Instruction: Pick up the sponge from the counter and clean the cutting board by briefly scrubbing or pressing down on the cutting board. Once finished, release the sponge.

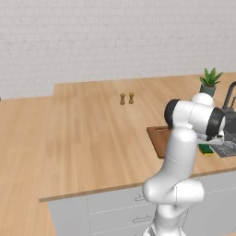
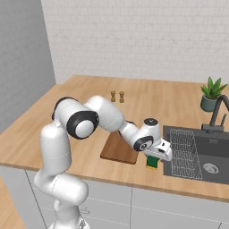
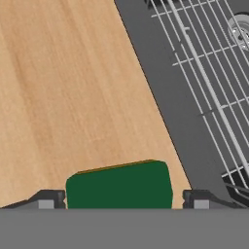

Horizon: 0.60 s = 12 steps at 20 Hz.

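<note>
Jaws point(image 3: 119, 199): spread wide, one tip either side of the sponge point(image 3: 119, 186), gaps visible both sides; not pinching.
Sponge position: directly between the jaws, green face up, flat on the worktop point(image 3: 63, 87).
Cutting board point(image 2: 120, 148): beside the jaws, toward the arm's base, well clear of the sponge.
Sink point(image 3: 204, 82): close on the jaws' other side.
Step judged: release of sponge, or just ahead of a grasp; cannot tell which.
Done well: lift straight up, no sideways drag, tips clear of sponge edges.
Arm pose: reached forward and low, elbow bent, hand pointing down.
</note>
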{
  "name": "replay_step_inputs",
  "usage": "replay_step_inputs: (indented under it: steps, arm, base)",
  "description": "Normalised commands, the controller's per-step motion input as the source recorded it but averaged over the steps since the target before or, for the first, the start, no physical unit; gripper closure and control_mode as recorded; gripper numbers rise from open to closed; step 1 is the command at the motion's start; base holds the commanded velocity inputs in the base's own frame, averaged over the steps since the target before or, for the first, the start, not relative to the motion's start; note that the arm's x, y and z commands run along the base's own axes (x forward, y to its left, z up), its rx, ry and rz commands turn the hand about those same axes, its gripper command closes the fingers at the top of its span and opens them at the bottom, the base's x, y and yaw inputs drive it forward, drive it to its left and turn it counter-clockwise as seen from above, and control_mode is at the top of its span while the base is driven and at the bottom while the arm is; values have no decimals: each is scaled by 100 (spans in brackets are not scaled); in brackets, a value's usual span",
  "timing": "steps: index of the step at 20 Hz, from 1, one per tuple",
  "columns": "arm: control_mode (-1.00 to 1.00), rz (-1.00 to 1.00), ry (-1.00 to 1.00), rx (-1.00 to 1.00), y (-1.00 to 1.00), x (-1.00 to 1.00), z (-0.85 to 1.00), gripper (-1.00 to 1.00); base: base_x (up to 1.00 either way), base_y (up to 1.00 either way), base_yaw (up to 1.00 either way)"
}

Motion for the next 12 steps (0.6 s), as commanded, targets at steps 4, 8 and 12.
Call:
replay_step_inputs:
  steps: [4, 8, 12]
  arm:
    - [-100, 0, 0, 0, 0, 0, 0, -100]
    - [-100, 0, 0, 0, 0, -26, 39, -100]
    - [-100, 0, -6, 0, 16, -50, 78, -100]
  base:
    - [0, 0, 0]
    - [0, 0, 0]
    - [0, 0, 0]
